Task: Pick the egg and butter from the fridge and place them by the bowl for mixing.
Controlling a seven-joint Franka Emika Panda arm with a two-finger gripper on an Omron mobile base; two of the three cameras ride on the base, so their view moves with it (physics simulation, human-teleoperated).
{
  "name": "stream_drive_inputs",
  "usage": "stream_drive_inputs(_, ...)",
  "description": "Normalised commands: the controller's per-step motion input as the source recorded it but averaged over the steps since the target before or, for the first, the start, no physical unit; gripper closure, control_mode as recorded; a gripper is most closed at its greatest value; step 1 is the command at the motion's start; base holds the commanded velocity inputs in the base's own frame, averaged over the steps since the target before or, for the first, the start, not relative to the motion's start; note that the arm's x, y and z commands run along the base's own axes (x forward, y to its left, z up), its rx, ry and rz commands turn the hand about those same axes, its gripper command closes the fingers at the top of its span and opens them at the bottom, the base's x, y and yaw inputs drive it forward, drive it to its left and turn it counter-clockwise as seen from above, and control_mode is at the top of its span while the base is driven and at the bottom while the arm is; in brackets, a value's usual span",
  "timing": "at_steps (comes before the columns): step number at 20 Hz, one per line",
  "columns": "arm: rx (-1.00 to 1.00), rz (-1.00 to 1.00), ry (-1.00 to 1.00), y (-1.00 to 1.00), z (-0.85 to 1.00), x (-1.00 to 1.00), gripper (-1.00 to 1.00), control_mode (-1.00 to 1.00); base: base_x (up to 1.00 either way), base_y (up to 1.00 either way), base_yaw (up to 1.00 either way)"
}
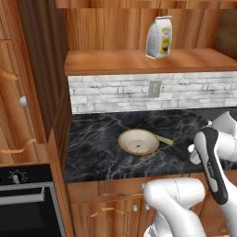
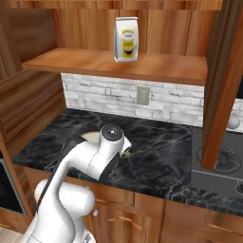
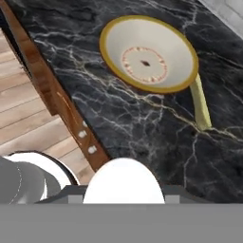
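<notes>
The white egg [image 3: 124, 179] sits between the fingers of my gripper [image 3: 124, 191], which is shut on it above the front edge of the black marble counter [image 3: 142, 133]. Ahead of it on the counter stands the bowl [image 3: 148, 53] [image 1: 138, 141], with a tan rim and a cream inside. The butter [image 3: 201, 104] [image 1: 165, 139], a pale yellow-green stick, lies against the bowl's right side. In the right base view my arm [image 2: 102, 156] covers most of the bowl [image 2: 88, 136]. The fridge is out of view.
A white-and-yellow bag [image 1: 159, 37] [image 2: 126, 39] stands on the wooden shelf above the counter. An oven [image 1: 28, 203] is at the lower left. To the right are a stove [image 2: 220, 166] and a wooden cabinet panel [image 2: 220, 95]. Wooden drawers [image 3: 61, 104] run below the counter edge.
</notes>
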Motion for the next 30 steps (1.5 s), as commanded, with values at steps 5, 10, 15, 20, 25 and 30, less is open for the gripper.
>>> stream_drive_inputs(5, 0.00, 0.07, 0.00, -0.03, -0.50, 0.45, 1.00, -1.00, 0.00, 0.00, 0.00)
stream_drive_inputs(10, 0.00, 0.00, 0.00, -0.01, -0.45, 0.77, 1.00, -1.00, 0.00, 0.00, 0.00)
stream_drive_inputs(15, 0.02, 0.00, 0.00, -0.09, -0.42, 0.71, 1.00, -1.00, 0.00, 0.00, 0.00)
stream_drive_inputs(20, 0.03, 0.01, -0.02, -0.03, -0.25, 0.32, 1.00, -1.00, 0.00, 0.00, 0.00)
stream_drive_inputs(25, 0.02, 0.05, -0.06, 0.00, -0.15, 0.31, 1.00, -1.00, 0.00, 0.00, 0.00)
stream_drive_inputs(30, 0.02, 0.06, 0.00, 0.00, -0.26, 0.37, 1.00, -1.00, 0.00, 0.00, 0.00)
